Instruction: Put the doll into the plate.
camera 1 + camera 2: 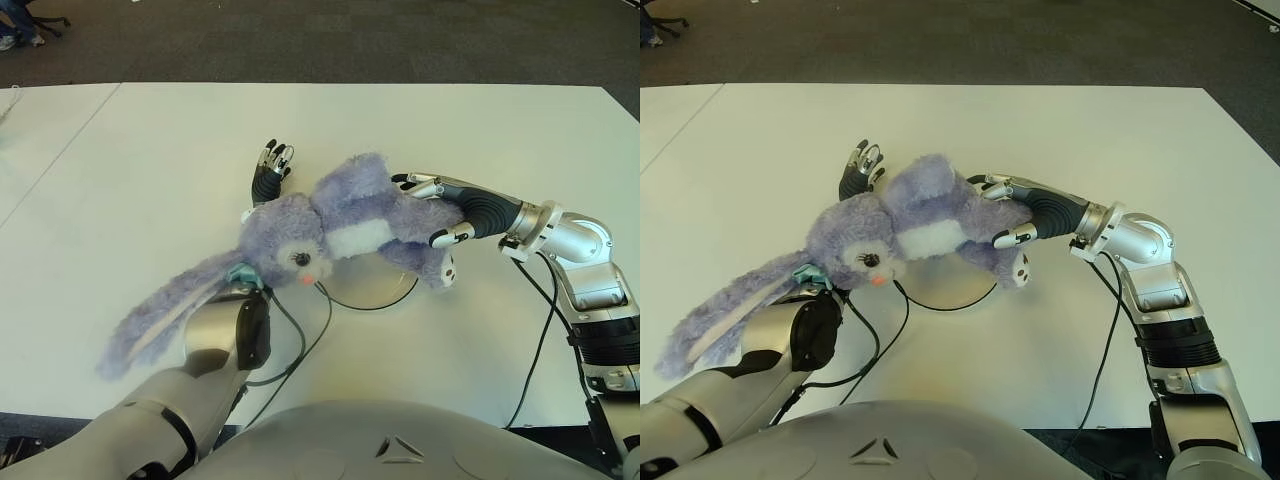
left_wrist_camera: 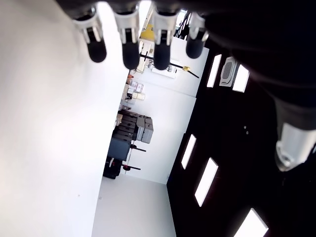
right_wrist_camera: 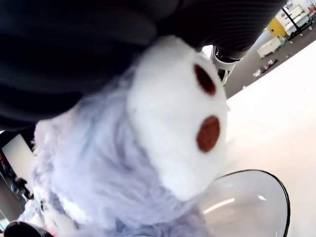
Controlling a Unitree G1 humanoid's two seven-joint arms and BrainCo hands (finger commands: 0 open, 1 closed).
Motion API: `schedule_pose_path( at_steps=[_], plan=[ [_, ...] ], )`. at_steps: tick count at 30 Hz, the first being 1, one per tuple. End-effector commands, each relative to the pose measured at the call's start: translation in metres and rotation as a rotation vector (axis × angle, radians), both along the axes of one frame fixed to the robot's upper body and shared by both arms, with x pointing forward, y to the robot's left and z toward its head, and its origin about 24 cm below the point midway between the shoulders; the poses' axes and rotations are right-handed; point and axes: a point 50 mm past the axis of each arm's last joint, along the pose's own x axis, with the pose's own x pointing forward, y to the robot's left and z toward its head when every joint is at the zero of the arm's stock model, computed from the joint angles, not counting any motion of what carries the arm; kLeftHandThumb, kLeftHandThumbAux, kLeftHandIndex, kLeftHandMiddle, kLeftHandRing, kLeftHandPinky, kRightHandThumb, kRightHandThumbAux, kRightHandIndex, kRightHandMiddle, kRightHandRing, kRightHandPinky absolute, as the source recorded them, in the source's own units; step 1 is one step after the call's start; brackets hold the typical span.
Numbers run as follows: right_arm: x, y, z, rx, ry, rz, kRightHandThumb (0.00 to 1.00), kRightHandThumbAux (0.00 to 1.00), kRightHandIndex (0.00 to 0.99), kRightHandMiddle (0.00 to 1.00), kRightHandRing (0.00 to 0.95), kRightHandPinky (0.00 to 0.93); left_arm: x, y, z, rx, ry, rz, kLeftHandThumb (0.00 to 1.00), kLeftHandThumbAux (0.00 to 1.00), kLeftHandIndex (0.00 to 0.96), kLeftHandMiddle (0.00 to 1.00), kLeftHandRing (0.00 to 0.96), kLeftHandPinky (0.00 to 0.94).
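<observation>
So the purple bunny doll [image 1: 340, 225] was up off the table [image 1: 120, 170] at this point, held lying sideways right over the clear plate [image 1: 385, 290], which sat near the middle of the table. The right hand [image 1: 440, 210] came in from the right with its fingers wrapped around the doll's legs and rump. The left hand [image 1: 268, 180] was under the head end, fingers sticking out straight on the far side, propping more than gripping. The long ears trailed off to the near left over the left forearm.

I'd call this the carry basically done and the placing step about to start. Next move probably calls for lowering the body onto the plate and letting go, and those floppy ears look likely to hang outside the rim.

The right wrist view showed the doll's white foot sole up close, facing out beside the hand, with the plate rim just below it. The left wrist view only caught straight, empty fingertips against the room, no doll at all.
</observation>
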Motion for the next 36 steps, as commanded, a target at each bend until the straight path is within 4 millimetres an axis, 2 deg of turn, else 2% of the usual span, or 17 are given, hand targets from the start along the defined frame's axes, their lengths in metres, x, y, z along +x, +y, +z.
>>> schedule_pose_path(
  at_steps=[1, 4, 7, 12, 18, 24, 28, 32, 36],
  plan=[
    [-0.001, -0.003, 0.004, 0.123, -0.01, -0.067, 0.069, 0.255, 0.0, 0.0, 0.0, 0.0, -0.083, -0.008, -0.092, -0.078, 0.457, 0.0, 0.0, 0.506, 0.011, 0.119, 0.114, 0.094],
    [0.004, -0.008, 0.0, 0.177, -0.059, -0.13, 0.068, 0.252, 0.0, 0.0, 0.0, 0.0, -0.083, -0.008, -0.092, -0.082, 0.453, -0.002, 0.0, 0.495, 0.007, 0.114, 0.111, 0.087],
    [0.012, -0.01, -0.009, 0.226, -0.023, -0.178, 0.074, 0.242, 0.0, 0.0, 0.0, 0.0, -0.083, -0.008, -0.092, -0.081, 0.45, -0.003, 0.0, 0.485, 0.002, 0.109, 0.106, 0.081],
    [0.012, -0.008, -0.007, 0.297, 0.008, -0.205, 0.098, 0.24, 0.0, 0.0, 0.0, 0.0, -0.083, -0.008, -0.092, -0.08, 0.445, -0.006, 0.0, 0.488, 0.001, 0.103, 0.101, 0.079],
    [0.013, 0.006, -0.001, 0.454, 0.066, -0.213, 0.146, 0.219, 0.0, 0.0, 0.0, 0.0, -0.083, -0.008, -0.092, -0.085, 0.453, 0.001, 0.0, 0.49, 0.009, 0.108, 0.102, 0.081],
    [0.008, 0.005, -0.003, 0.543, 0.121, -0.294, 0.176, 0.188, 0.0, 0.0, 0.0, 0.0, -0.083, -0.008, -0.092, -0.082, 0.453, -0.001, 0.0, 0.496, 0.009, 0.11, 0.103, 0.075],
    [0.009, 0.005, -0.003, 0.664, 0.195, -0.335, 0.196, 0.173, 0.0, 0.0, 0.0, 0.0, -0.083, -0.008, -0.092, -0.087, 0.454, 0.001, 0.0, 0.501, 0.006, 0.108, 0.104, 0.085],
    [0.009, 0.006, -0.003, 0.868, 0.31, -0.331, 0.189, 0.182, 0.0, 0.0, 0.0, 0.0, -0.083, -0.008, -0.092, -0.088, 0.453, 0.001, 0.0, 0.495, 0.011, 0.115, 0.112, 0.095],
    [0.01, 0.007, -0.003, 1.0, 0.402, -0.327, 0.138, 0.228, 0.0, 0.0, 0.0, 0.0, -0.083, -0.008, -0.092, -0.095, 0.452, 0.003, 0.0, 0.499, 0.023, 0.12, 0.113, 0.088]
  ],
)
